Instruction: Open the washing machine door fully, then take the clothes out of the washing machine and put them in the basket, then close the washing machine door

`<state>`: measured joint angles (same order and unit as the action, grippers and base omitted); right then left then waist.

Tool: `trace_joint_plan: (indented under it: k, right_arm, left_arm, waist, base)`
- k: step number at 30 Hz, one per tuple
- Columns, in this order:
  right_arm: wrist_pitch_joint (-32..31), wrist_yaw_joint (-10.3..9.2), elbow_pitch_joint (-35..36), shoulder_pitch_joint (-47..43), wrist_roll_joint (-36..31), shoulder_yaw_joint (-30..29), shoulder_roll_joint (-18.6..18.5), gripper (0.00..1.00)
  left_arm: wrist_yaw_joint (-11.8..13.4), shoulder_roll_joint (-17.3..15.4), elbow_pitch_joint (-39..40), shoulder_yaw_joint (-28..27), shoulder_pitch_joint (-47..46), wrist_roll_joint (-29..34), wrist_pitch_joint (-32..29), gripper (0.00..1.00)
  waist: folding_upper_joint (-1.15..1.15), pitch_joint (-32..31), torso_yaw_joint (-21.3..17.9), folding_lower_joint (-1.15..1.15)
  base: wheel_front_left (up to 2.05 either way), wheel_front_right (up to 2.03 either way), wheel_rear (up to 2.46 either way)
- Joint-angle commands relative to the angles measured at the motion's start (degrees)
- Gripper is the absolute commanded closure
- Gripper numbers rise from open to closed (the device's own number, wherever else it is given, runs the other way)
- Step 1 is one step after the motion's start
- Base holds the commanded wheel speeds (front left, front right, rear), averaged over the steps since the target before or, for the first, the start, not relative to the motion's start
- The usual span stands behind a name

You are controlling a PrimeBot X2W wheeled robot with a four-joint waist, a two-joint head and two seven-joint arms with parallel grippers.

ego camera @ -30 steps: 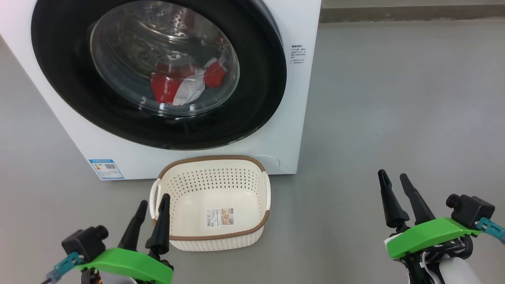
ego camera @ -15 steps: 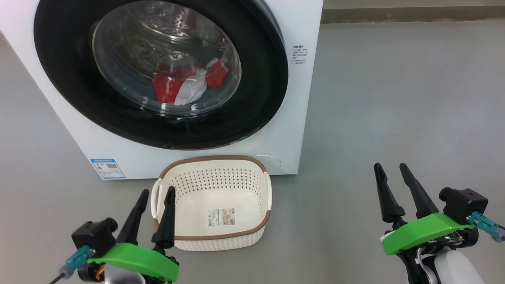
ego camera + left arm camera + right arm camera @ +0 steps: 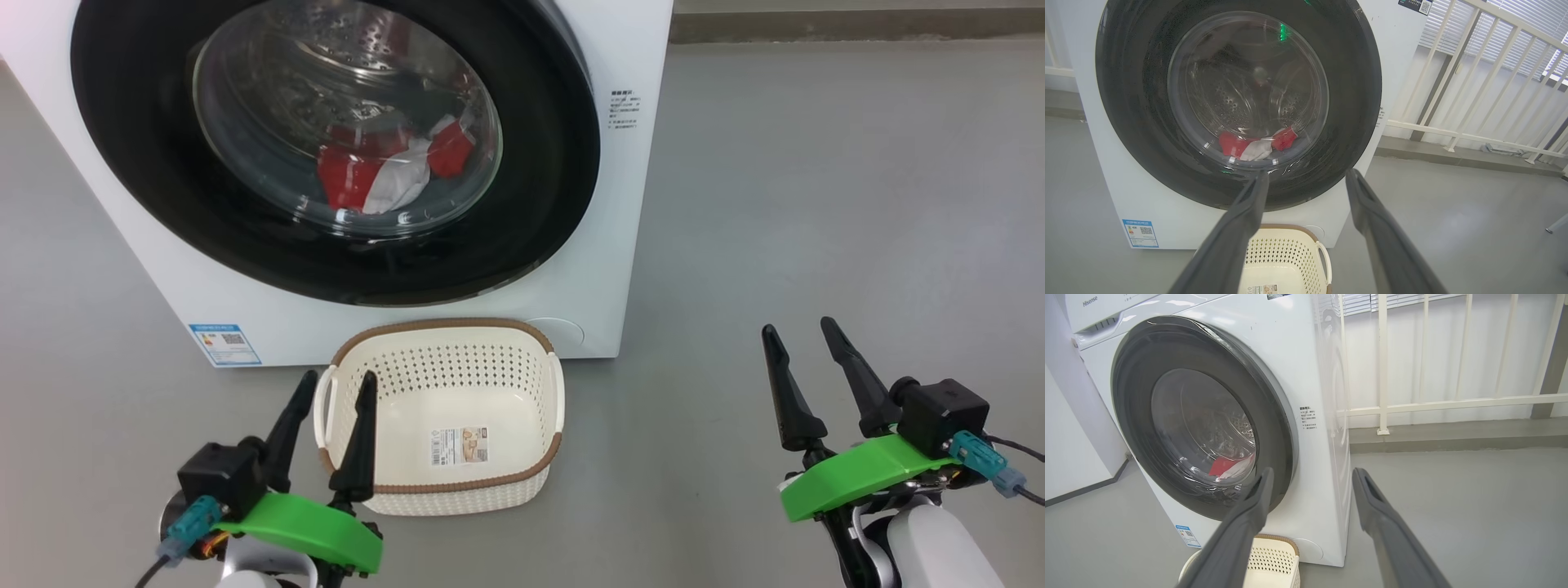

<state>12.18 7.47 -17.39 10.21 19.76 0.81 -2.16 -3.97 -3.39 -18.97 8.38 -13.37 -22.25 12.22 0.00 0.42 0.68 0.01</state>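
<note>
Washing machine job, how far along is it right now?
Nothing looks done yet. The washing machine door looks shut, with the clothes visible inside, and the basket sits empty in front of it. In hand: nothing; the left gripper and right gripper are open and empty. Left: open the door, move the clothes into the basket, close the door.

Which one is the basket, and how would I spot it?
Look for the big white washing machine with the round black door. On the grey floor right in front of it, below the door, sits the basket. It is cream with little holes in its sides, a brown rim and a sticker inside on the bottom.
</note>
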Motion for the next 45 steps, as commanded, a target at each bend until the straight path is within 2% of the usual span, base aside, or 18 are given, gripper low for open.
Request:
trace_joint_plan:
  k: [1, 12, 25, 26, 27, 28, 32, 38, 45]
  right_arm:
    - [0.90, 0.02, 1.71, 2.77, -2.03, 1.50, -0.57, 0.00]
    - [2.75, 0.02, 1.68, 3.83, -8.91, 2.18, -0.71, 0.00]
    - [2.82, 0.02, 1.47, 4.18, -8.99, 2.11, -0.72, 0.00]
    - [2.82, 0.02, 1.55, 4.18, -9.02, 2.05, -0.72, 0.44]
    - [2.82, 0.02, 1.66, 4.21, -9.02, 2.00, -0.72, 0.65]
    - [2.82, 0.02, 1.59, 4.23, -8.71, 2.18, -0.72, 1.00]
    - [2.82, 0.02, 1.38, 4.71, -5.65, 1.76, -0.72, 1.00]
    - [2.59, 0.02, 0.03, 7.60, 10.09, 1.72, -0.72, 1.00]
    - [0.64, 0.02, -0.90, 13.20, 22.23, 0.72, -0.72, 1.00]
  left_arm:
    - [0.47, -0.69, 0.97, -1.19, -2.75, 1.82, 0.84, 0.00]
    - [1.23, -1.19, 0.21, -0.56, -4.58, 8.17, 2.71, 0.00]
    - [1.01, -1.21, 0.58, -0.78, -4.60, 7.57, 2.78, 0.00]
    - [0.99, -1.20, 0.73, -0.72, -4.55, 7.58, 2.78, 0.00]
    - [0.98, -1.19, 0.93, -0.67, -4.51, 7.58, 2.78, 0.00]
    - [1.06, -1.17, 1.12, -0.67, -4.47, 7.55, 2.78, 0.00]
    - [1.21, -1.04, 1.54, -0.80, -4.59, 6.81, 2.76, 0.00]
    - [1.12, -1.01, 3.84, -0.70, -5.57, 5.86, 2.04, 0.00]
    - [1.81, -0.98, 8.34, -0.51, -6.50, 5.31, 0.46, 0.00]
  waist:
    - [0.00, 0.09, 0.07, 0.00]
    - [0.00, 0.56, 0.47, 0.00]
    - [0.00, 1.11, 0.52, 0.00]
    - [0.00, 1.22, 0.57, 0.00]
    - [0.00, 1.37, 0.64, 0.00]
    - [0.00, 1.54, 0.73, 0.00]
    - [0.00, 2.43, 1.09, 0.00]
    - [0.00, 5.07, 1.97, 0.00]
    - [0.00, 9.66, 2.87, 0.00]
  base:
    - [0.00, 0.00, 0.00]
    - [0.00, 0.00, 0.00]
    - [0.00, 0.00, 0.00]
    - [0.00, 0.00, 0.00]
    - [0.00, 0.00, 0.00]
    - [0.00, 0.00, 0.00]
    - [0.00, 0.00, 0.00]
    - [0.00, 0.00, 0.00]
    - [0.00, 0.00, 0.00]
